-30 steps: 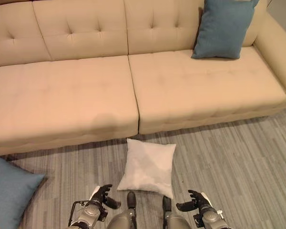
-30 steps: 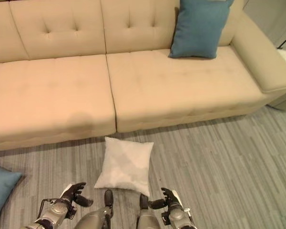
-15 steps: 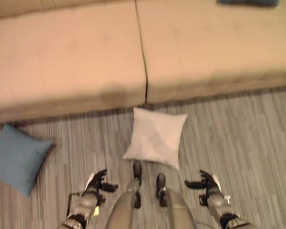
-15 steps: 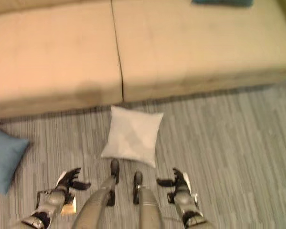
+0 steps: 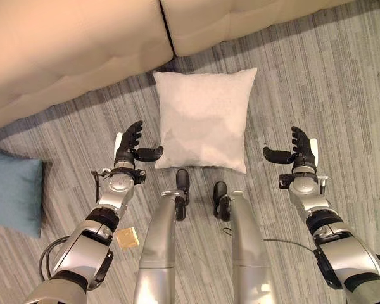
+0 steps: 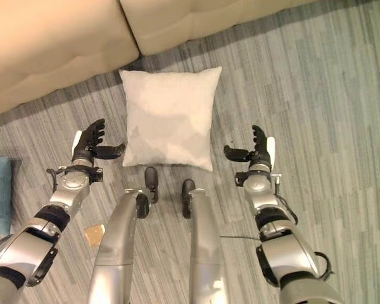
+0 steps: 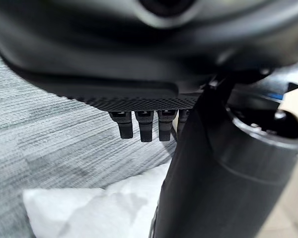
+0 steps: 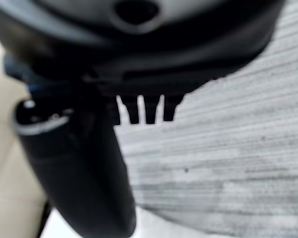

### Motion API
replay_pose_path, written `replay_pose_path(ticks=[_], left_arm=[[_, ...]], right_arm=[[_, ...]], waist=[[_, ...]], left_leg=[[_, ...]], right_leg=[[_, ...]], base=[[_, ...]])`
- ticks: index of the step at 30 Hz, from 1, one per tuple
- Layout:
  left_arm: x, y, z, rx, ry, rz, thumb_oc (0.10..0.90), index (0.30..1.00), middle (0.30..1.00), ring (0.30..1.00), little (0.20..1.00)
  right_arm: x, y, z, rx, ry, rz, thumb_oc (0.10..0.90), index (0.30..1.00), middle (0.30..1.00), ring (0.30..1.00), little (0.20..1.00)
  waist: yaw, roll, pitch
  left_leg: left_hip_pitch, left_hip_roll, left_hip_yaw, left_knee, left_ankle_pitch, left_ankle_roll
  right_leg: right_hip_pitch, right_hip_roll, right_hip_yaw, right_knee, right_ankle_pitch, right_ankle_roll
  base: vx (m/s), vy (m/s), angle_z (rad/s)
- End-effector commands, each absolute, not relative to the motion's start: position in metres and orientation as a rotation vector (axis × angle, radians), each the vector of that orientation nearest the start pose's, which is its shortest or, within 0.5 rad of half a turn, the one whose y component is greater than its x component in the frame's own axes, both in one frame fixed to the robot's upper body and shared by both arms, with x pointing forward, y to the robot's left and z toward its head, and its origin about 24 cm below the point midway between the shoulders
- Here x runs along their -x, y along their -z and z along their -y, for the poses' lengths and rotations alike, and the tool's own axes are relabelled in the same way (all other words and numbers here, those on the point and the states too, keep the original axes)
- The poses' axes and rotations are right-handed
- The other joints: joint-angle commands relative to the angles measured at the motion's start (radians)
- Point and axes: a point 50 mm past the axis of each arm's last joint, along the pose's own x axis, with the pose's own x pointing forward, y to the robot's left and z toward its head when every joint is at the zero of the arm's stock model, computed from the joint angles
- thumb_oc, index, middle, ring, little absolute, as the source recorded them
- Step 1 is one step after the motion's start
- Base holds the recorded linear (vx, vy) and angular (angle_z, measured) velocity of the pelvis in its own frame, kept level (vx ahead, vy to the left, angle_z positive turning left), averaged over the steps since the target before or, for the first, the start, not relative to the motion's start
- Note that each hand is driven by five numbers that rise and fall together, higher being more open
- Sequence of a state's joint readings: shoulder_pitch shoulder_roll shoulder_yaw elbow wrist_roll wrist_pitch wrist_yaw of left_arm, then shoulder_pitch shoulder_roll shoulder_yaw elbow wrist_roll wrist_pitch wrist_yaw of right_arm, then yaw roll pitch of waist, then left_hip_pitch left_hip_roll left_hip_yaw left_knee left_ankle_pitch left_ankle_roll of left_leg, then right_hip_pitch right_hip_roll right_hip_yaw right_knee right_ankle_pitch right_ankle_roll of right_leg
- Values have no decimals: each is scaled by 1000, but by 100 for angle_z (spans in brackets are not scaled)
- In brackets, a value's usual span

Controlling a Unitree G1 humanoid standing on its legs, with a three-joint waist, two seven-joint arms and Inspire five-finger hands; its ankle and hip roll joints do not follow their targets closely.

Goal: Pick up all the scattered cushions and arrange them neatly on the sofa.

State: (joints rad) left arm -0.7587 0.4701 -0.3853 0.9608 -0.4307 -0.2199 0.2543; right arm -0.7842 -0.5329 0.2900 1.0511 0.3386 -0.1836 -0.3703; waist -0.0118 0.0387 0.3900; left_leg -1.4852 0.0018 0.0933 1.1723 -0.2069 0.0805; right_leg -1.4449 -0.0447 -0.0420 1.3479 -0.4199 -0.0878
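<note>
Both arms have come forward to flank the white cushion [image 5: 202, 117]; left hand [image 5: 128, 147] and right hand [image 5: 299, 150] fingers apart, holding nothing; two-handed pickup looks next.

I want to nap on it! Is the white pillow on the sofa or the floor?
On the floor. The white pillow lies flat on the grey floor, just in front of the sofa.

Bare floor [image 5: 316, 82] both sides of white cushion [image 5: 204, 118] — sofa [image 5: 69, 50] just behind

White cushion [image 5: 204, 118] flat on floor.
</note>
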Motion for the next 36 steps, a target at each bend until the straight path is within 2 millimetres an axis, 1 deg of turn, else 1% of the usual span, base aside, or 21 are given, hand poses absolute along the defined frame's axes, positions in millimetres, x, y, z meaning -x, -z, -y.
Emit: replay_pose_path(ticks=[1, 2, 3, 4, 5, 6, 8, 9, 11, 12, 16, 19, 22, 23, 24, 25, 26, 31, 32, 33, 36], left_arm=[[-361, -85, -250, -221, -319, 15, 800, 900, 900, 900, 900], [-361, -85, -250, -221, -320, 15, 800, 900, 900, 900, 900], [-360, -87, -253, -217, -328, 25, 800, 900, 900, 900, 900], [-358, -90, -254, -198, -338, 45, 800, 900, 900, 900, 900], [-358, -90, -254, -198, -338, 45, 800, 900, 900, 900, 900], [-356, -88, -255, -188, -345, 43, 800, 900, 900, 900, 900], [-354, -90, -260, -167, -373, 56, 800, 900, 900, 900, 900], [-354, -91, -260, -167, -373, 57, 800, 900, 900, 900, 900], [-355, -95, -265, -168, -386, 66, 800, 900, 900, 900, 900], [-352, -94, -268, -176, -391, 65, 800, 900, 900, 900, 900], [-349, -94, -269, -188, -386, 73, 800, 900, 900, 900, 900], [-348, -93, -268, -200, -379, 73, 800, 900, 900, 900, 900], [-350, -95, -262, -214, -353, 81, 800, 900, 900, 900, 900], [-350, -95, -262, -214, -353, 81, 800, 900, 900, 900, 900], [-354, -108, -260, -231, -337, 118, 800, 900, 900, 900, 900], [-354, -108, -260, -231, -337, 118, 800, 900, 900, 900, 900], [-357, -116, -260, -248, -329, 140, 800, 900, 900, 900, 900], [-362, -133, -253, -262, -303, 199, 800, 900, 900, 900, 900], [-363, -138, -251, -271, -296, 213, 800, 900, 900, 900, 900], [-365, -147, -247, -283, -281, 244, 800, 900, 900, 900, 900], [-369, -162, -239, -281, -260, 298, 800, 900, 900, 900, 900]], right_arm=[[-356, -104, 298, 279, 544, 24, 800, 900, 900, 900, 900], [-355, -104, 298, 279, 544, 24, 800, 900, 900, 900, 900], [-355, -108, 300, 268, 551, 35, 800, 900, 900, 900, 900], [-357, -120, 301, 244, 557, 85, 800, 900, 900, 900, 900], [-357, -120, 301, 244, 557, 85, 800, 900, 900, 900, 900], [-356, -122, 303, 231, 564, 97, 800, 900, 900, 900, 900], [-358, -138, 305, 175, 571, 158, 800, 900, 900, 900, 900], [-358, -139, 305, 175, 570, 159, 800, 900, 900, 900, 900], [-360, -151, 305, 140, 562, 201, 800, 900, 900, 900, 900], [-360, -154, 306, 117, 549, 215, 800, 900, 900, 900, 900], [-362, -164, 299, 51, 514, 262, 800, 900, 900, 900, 900], [-365, -172, 292, -6, 485, 298, 800, 900, 900, 900, 900], [-373, -179, 278, -44, 418, 294, 800, 900, 900, 900, 900], [-373, -179, 278, -44, 418, 294, 800, 900, 900, 900, 900], [-379, -182, 270, -45, 370, 274, 800, 900, 900, 900, 900], [-379, -182, 270, -44, 370, 273, 800, 900, 900, 900, 900], [-383, -184, 264, -50, 338, 261, 800, 900, 900, 900, 900], [-391, -189, 250, -40, 270, 238, 800, 900, 900, 900, 900], [-394, -193, 244, -27, 247, 238, 800, 900, 900, 900, 900], [-399, -193, 230, -34, 195, 216, 800, 900, 900, 900, 900], [-406, -191, 213, 24, 141, 165, 800, 900, 900, 900, 900]], waist=[[2, 28, -24], [3, 29, -27], [3, 31, -20], [4, 30, -2], [5, 30, -1], [5, 26, 20], [8, 15, 85], [8, 13, 87], [7, 7, 128], [8, -5, 130], [12, -24, 130], [14, -19, 130], [21, -10, 130], [20, -9, 130], [26, -9, 130], [26, -9, 130], [32, -8, 130], [44, -7, 130], [48, -5, 130], [55, 0, 130], [67, 13, 130]], left_leg=[[-2, 29, -97, 152, -211, -27], [-9, 30, -98, 159, -215, -27], [-42, 29, -98, 218, -235, -26], [-83, 36, -98, 301, -264, -25], [-83, 37, -98, 306, -268, -25], [-84, 39, -91, 347, -289, -22], [-85, 49, -72, 467, -346, -17], [-85, 50, -70, 468, -345, -17], [-85, 55, -61, 546, -384, -12], [-85, 53, -54, 601, -416, -15], [-85, 57, -51, 693, -475, -20], [-85, 55, -56, 756, -503, -21], [-85, 40, -70, 852, -538, -24], [-85, 40, -70, 853, -539, -24], [-85, 32, -67, 890, -550, -25], [-85, 32, -68, 891, -551, -26], [-85, 29, -67, 902, -554, -28], [-85, 19, -60, 911, -557, -30], [-85, 17, -58, 913, -556, -32], [-85, 13, -58, 919, -554, -34], [-85, 6, -63, 939, -557, -41]], right_leg=[[21, -8, 42, -76, 30, 68], [14, -8, 42, -70, 27, 68], [-18, -12, 38, -11, 10, 67], [-57, -12, 37, 69, -14, 63], [-58, -11, 37, 74, -18, 63], [-66, -10, 41, 125, -33, 59], [-77, -11, 49, 255, -85, 46], [-78, -11, 50, 257, -85, 46], [-87, -8, 58, 339, -118, 39], [-103, -8, 72, 409, -146, 30], [-125, -3, 114, 519, -188, 18], [-125, -4, 132, 588, -217, 14], [-125, -13, 151, 691, -263, 8], [-125, -13, 152, 692, -264, 8], [-125, -25, 161, 733, -285, 0], [-125, -25, 161, 733, -285, 0], [-125, -29, 169, 752, -288, -2], [-125, -36, 186, 768, -286, -6], [-125, -37, 191, 770, -286, -6], [-125, -39, 198, 781, -287, -7], [-125, -42, 206, 799, -297, -10]], base=[[126, -23, 0], [140, -29, -8], [144, -34, -12], [142, -35, -2], [129, -41, 2], [124, -50, -1], [127, -52, -6], [68, -18, -4], [111, -28, -9], [158, -42, -7], [108, -22, 3], [71, 11, -3], [78, -1, 0], [52, -35, 11], [24, -27, 15], [22, -44, 18], [1, -18, 21], [-1, -18, 14], [-8, -25, 13], [-10, -20, 16], [-6, -18, 14]])
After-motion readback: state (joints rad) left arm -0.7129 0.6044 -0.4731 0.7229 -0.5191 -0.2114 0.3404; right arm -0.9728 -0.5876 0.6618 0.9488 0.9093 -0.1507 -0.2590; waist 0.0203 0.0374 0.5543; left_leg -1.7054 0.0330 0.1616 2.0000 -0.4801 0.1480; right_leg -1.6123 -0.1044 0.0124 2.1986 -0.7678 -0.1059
